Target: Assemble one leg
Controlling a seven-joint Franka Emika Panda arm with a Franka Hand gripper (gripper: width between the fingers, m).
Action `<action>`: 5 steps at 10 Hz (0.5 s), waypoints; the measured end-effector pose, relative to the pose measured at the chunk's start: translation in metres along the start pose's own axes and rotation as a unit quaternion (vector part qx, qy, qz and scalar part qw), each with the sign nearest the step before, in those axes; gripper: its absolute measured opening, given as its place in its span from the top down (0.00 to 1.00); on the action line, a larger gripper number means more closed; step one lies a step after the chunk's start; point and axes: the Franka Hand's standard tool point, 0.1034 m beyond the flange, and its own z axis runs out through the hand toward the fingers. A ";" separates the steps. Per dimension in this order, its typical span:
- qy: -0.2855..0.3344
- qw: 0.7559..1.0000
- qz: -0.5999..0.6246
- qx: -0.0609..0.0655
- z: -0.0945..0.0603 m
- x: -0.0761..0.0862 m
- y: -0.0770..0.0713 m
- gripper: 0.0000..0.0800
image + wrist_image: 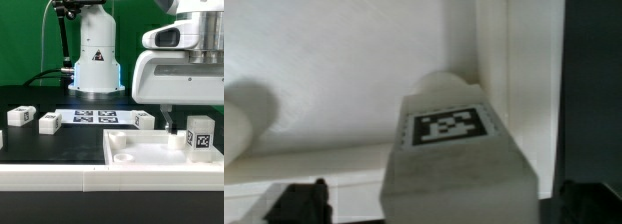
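A leg [448, 150], a white post with a black-and-white tag, stands between my gripper [446, 206] fingers in the wrist view. Its far end rests in a corner of the white square panel [349, 90]. The dark fingertips [304, 203] sit on either side of the leg with a gap showing at each side, so the jaws are open around it. In the exterior view the same leg [200, 136] stands upright at the panel's [130, 160] right corner, right under the white hand.
Four more legs lie on the black table, three to the exterior view's left [19, 116] [49, 123] and one behind the panel [143, 121]. The marker board [95, 116] lies in front of the robot base [96, 60]. A short white stub [176, 140] stands beside the upright leg.
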 end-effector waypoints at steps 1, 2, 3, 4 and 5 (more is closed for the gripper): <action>0.000 1.000 0.001 0.000 0.000 0.000 0.000 0.19; 0.000 1.000 0.002 0.000 0.000 0.000 0.000 0.34; 0.000 1.000 0.002 0.000 0.000 0.000 0.000 0.51; 0.000 1.000 0.019 0.000 0.000 0.000 0.000 0.64; 0.000 1.000 0.020 0.000 0.000 0.000 0.000 0.64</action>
